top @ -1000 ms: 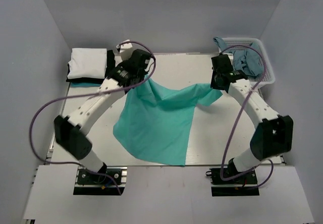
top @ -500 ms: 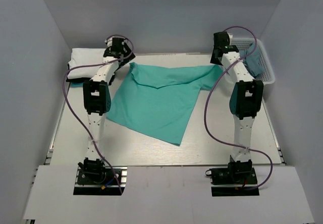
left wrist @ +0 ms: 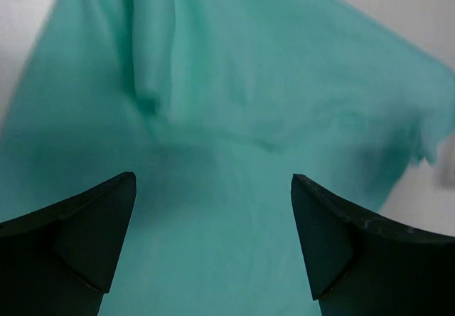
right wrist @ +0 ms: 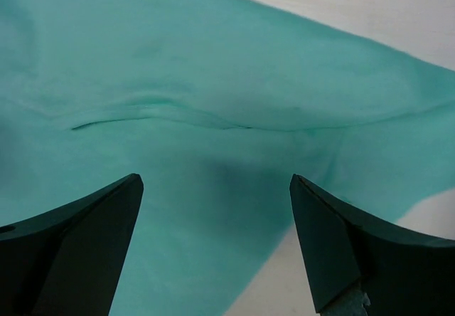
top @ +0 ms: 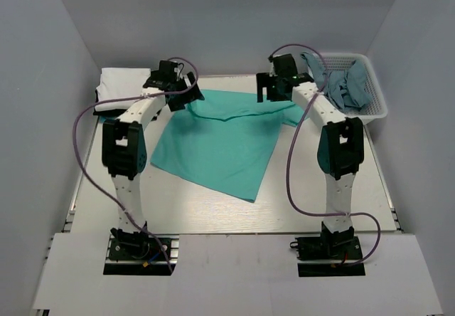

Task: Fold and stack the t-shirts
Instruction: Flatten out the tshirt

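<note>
The turquoise-green t-shirt (top: 220,141) lies spread across the middle of the table (top: 320,202), its far edge rumpled. The left gripper (top: 179,94) and right gripper (top: 274,87) hover over that far edge, jaws apart, holding nothing. The cloth looks light, limp and quick to bunch, so pinching corners or shoulder seams should suit it best.
</note>
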Robot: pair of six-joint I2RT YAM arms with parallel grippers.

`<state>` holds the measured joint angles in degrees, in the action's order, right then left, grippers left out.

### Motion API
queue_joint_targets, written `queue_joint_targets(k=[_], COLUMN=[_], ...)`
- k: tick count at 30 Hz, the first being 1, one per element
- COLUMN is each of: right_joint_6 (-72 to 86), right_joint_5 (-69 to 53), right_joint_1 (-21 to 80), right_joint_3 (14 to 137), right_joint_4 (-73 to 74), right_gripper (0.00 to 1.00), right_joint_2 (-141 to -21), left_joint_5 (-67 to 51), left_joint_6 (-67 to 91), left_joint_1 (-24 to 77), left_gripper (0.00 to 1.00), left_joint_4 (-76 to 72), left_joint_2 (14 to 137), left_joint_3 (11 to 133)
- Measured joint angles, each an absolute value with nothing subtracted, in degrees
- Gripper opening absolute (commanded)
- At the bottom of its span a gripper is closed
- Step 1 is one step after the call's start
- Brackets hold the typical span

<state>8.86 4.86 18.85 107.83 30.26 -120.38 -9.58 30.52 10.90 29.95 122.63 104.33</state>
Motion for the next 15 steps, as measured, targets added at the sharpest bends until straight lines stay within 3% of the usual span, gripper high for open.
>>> queue_joint_targets(k=[7, 15], right_joint_6=[11.79, 14.13], right_joint_5=[0.38, -3.55], right_joint_1=[21.43, 22.55], right_joint_3=[99.04, 81.76], right_joint_4=[27.94, 21.78], right_gripper=[0.90, 0.86], right_joint_2=[-121.40, -116.14], left_joint_5=[-11.64, -11.77], left_joint_6=[34.92, 37.80], left_joint_1=[12.95, 12.97], left_gripper=[1.00, 1.00], left_joint_4=[28.05, 26.28], left_joint_2=[97.14, 100.22], left_joint_3=[72.31, 60.62])
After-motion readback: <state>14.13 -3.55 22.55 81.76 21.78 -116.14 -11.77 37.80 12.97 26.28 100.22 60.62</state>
